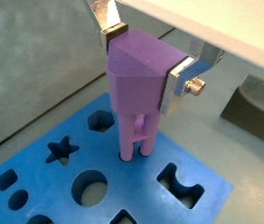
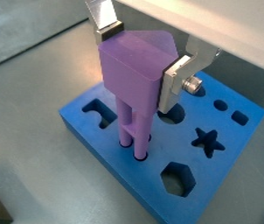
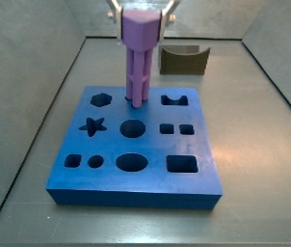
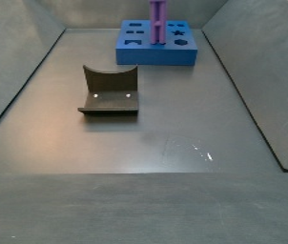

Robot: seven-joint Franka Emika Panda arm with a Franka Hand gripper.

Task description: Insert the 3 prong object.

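My gripper (image 1: 146,63) is shut on the purple 3 prong object (image 1: 139,83), its silver fingers (image 1: 176,83) clamping the block-shaped head. The piece hangs upright with its prongs (image 2: 132,131) reaching down to the blue board (image 2: 111,140), their tips at or in a hole near the board's middle back. In a side view the piece (image 3: 139,53) stands over the board (image 3: 110,178) between the hexagon hole (image 3: 100,98) and the notched hole (image 3: 175,99). In a side view from afar the piece (image 4: 157,17) and board (image 4: 144,55) sit at the back.
The board has several cut-out holes: a star (image 3: 92,125), round holes (image 3: 133,161), square holes (image 3: 183,164). The dark fixture (image 4: 109,91) stands on the grey floor apart from the board, and shows behind the board in a side view (image 3: 184,60). Grey walls enclose the floor.
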